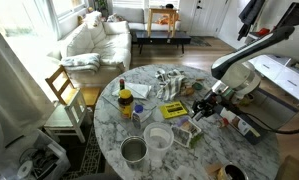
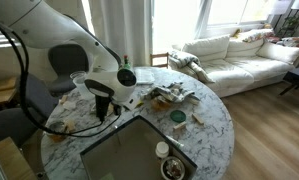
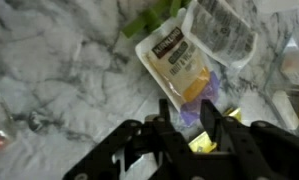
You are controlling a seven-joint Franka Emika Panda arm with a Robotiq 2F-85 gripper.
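One gripper (image 3: pixel 197 128) near one yellow packet (image 3: pixel 191 113) — two flat pouches (image 3: pixel 174 62) beyond

Your round marble worktop (image 1: pixel 109 125) carries a steel pot (image 1: pixel 135 151) and a white tub (image 1: pixel 159 138) near its edge, a yellow jar (image 1: pixel 125 100) beside a white napkin (image 1: pixel 141 90), a heap of packets (image 1: pixel 172 82) farther in, and a flat packet (image 3: pixel 179 62) lying label-up on the marble, touching a clear bag (image 3: pixel 221 30).

Both exterior views look down at the round table (image 1: pixel 109 125) from different sides, and both show the white sofa (image 2: pixel 239 55). The wrist view looks down at a slant, very close, past the pincer (image 3: pixel 196 118).
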